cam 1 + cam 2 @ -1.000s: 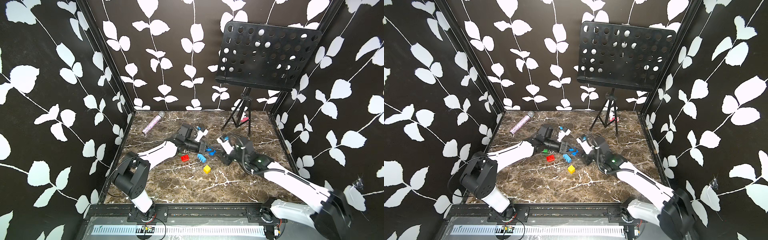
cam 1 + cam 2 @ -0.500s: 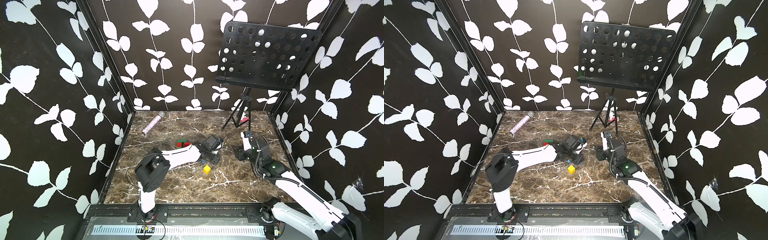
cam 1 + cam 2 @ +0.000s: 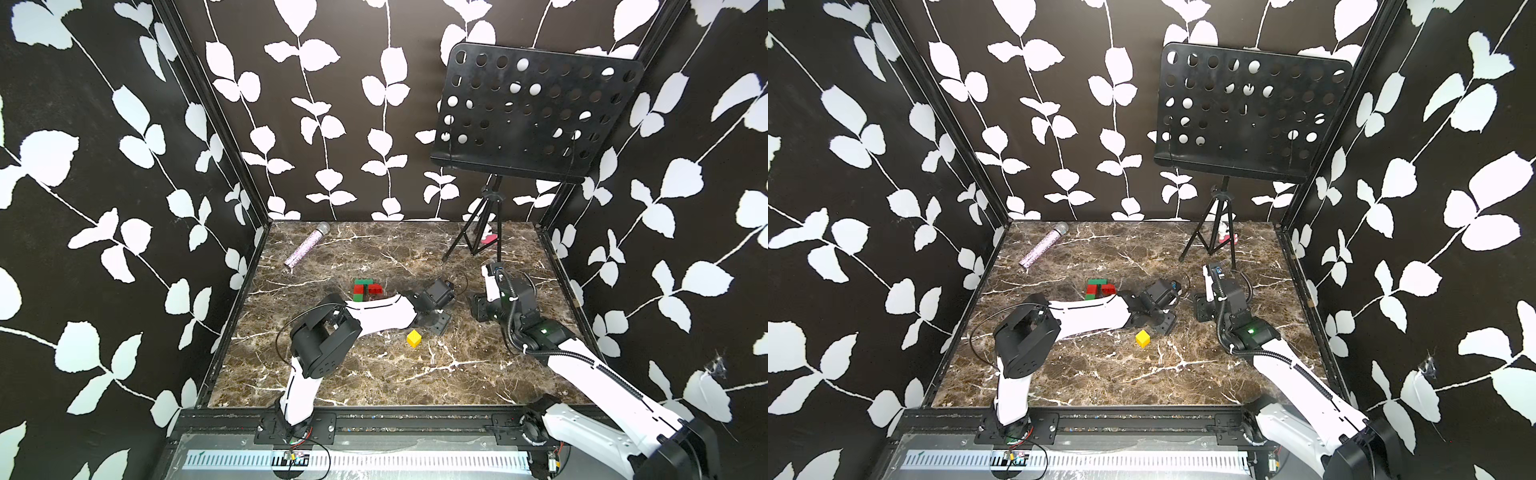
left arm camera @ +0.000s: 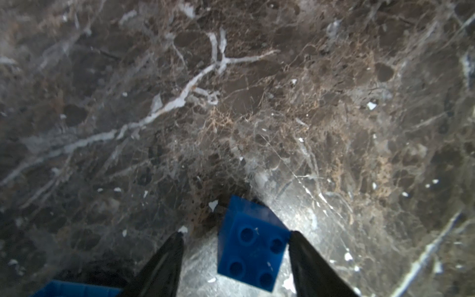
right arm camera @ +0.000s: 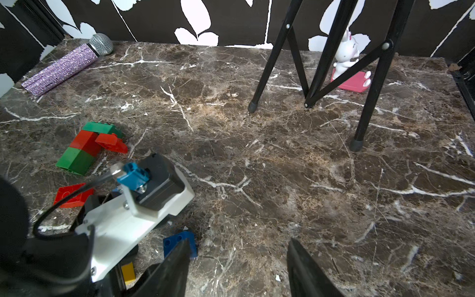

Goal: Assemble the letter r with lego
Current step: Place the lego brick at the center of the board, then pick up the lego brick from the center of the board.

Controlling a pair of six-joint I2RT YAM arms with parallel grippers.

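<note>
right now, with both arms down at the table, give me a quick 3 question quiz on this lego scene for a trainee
1. True or false: the right gripper holds a brick.
2. Which brick lies between the left gripper fingers? A yellow, B blue, C orange.
3. Fill in: the brick group seen in a top view is red and ____.
Key: 1 false, its jaws are open with nothing between them. 2 B, the blue brick. 3 green.
</note>
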